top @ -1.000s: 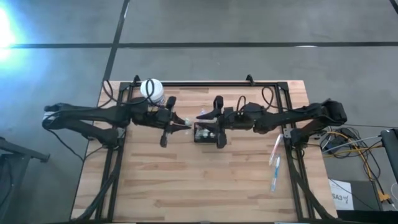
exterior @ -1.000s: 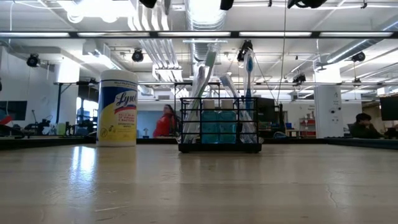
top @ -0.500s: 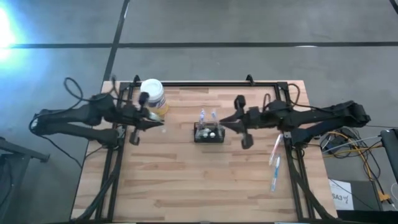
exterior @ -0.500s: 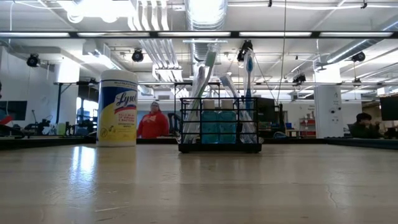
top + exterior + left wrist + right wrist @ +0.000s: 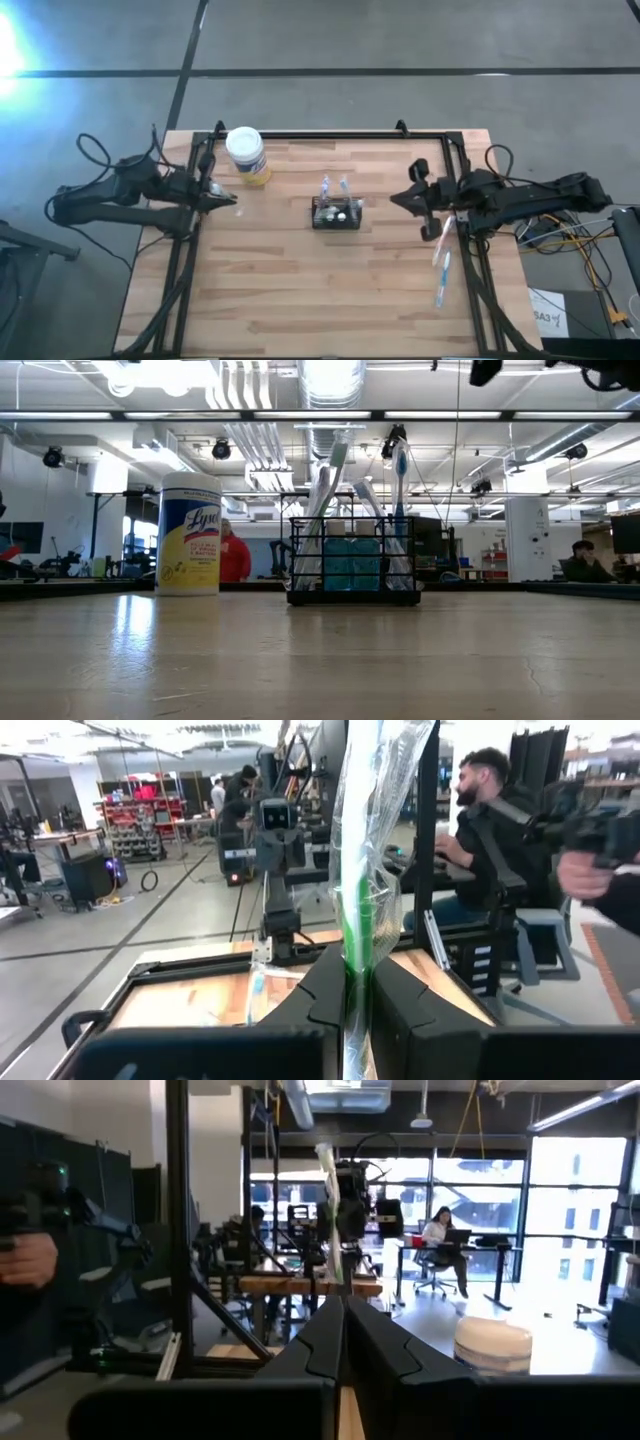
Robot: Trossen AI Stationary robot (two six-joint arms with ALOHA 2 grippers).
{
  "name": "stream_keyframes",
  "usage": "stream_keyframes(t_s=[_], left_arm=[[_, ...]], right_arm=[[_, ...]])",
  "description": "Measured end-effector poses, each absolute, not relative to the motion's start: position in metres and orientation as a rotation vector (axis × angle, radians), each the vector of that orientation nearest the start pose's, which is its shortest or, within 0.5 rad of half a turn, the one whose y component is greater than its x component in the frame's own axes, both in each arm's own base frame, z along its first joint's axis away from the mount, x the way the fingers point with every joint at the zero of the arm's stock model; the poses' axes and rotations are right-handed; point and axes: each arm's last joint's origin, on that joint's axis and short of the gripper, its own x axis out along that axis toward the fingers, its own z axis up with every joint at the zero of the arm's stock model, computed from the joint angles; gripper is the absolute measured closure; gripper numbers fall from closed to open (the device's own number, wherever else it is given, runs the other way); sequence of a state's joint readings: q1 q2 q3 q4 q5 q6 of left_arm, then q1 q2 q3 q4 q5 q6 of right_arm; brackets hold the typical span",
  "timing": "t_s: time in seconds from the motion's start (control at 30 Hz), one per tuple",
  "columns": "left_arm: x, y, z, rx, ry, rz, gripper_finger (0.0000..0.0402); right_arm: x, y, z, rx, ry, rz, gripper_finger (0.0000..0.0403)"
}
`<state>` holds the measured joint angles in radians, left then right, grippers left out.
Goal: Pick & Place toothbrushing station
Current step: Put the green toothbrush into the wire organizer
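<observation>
Wrapped toothbrush (image 5: 360,870), ends cut off at frame edges.

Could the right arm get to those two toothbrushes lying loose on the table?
Probably yes. The two loose toothbrushes lie on bare wood just beside the right gripper, with nothing between them; that gripper is shut and empty.

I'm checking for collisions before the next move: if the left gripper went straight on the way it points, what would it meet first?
Probably nothing on the table. The left gripper points toward the right gripper, passing near the toothbrushing station, though height is unclear.
</observation>
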<state>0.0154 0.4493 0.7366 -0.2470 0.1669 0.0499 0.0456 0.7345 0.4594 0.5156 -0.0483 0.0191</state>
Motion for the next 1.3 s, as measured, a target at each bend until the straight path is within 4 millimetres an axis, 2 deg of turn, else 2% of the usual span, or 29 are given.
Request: stream_keyframes(t_s=[0.27, 0.47, 0.53, 0.77, 0.93, 1.07, 1.3], left_arm=[[0.081, -0.003, 0.320, 0.036, -0.073, -0.145, 0.0380], [0.063, -0.004, 0.299, 0.001, -0.159, -0.144, 0.0380], [0.062, -0.004, 0.289, -0.015, -0.138, -0.145, 0.0380], [0.050, -0.004, 0.273, -0.004, -0.129, -0.146, 0.0379], [0.056, -0.005, 0.265, 0.005, -0.081, -0.187, 0.0379], [0.062, -0.005, 0.259, -0.006, -0.102, -0.187, 0.0379], [0.085, -0.004, 0.217, -0.022, -0.168, -0.189, 0.0379]], right_arm=[[0.142, 0.006, 0.269, 0.033, -0.271, 0.045, 0.0392], [0.125, 0.005, 0.249, 0.052, -0.346, 0.018, 0.0392], [0.122, 0.004, 0.241, 0.055, -0.350, 0.002, 0.0392], [0.115, 0.003, 0.217, 0.085, -0.332, -0.021, 0.0392], [0.113, 0.002, 0.199, 0.101, -0.318, -0.036, 0.0392], [0.113, 0.002, 0.195, 0.120, -0.279, -0.057, 0.0392], [0.113, 0.002, 0.195, 0.119, -0.281, -0.048, 0.0392]])
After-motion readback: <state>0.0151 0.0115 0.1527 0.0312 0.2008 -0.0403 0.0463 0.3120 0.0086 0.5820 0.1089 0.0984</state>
